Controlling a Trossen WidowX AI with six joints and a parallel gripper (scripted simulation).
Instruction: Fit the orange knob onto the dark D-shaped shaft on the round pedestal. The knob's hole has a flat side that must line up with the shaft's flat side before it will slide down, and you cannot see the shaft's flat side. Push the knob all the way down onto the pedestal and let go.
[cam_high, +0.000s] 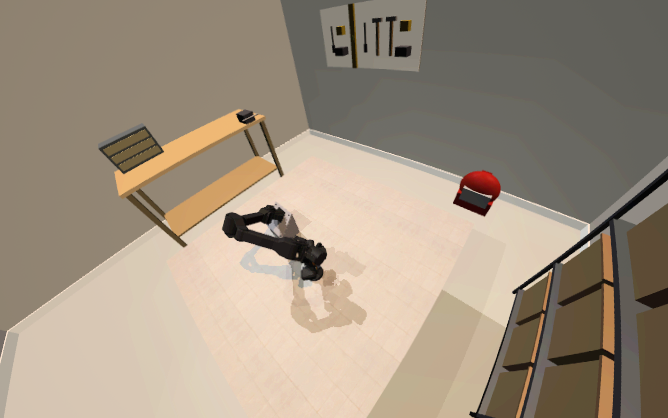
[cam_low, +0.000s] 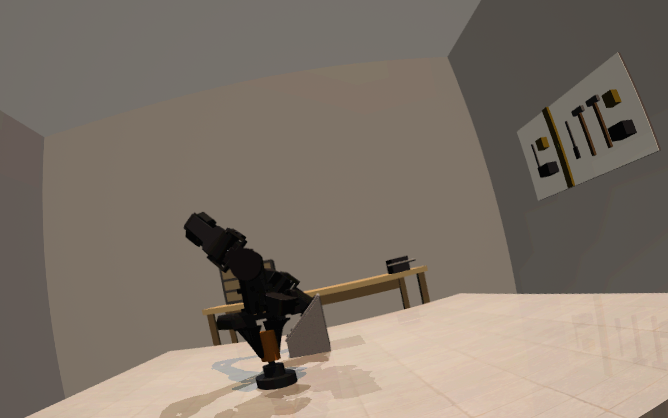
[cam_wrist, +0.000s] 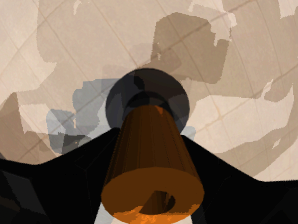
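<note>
The orange knob is held about upright over the round pedestal. In the exterior view a small dark gap or short bit of shaft shows between the knob's lower end and the pedestal's raised middle, so the knob is not against the pedestal. My gripper is shut on the knob, one black finger on each side. In the wrist view the knob's top, with its dark D-shaped hole, faces the camera. The knob's body hides the shaft there, and neither the shaft's flat side nor how they line up shows.
The grey slanted block stands near the arm's base. The wooden workbench stands by the wall. A red object and a shelf rack with boxes are farther off.
</note>
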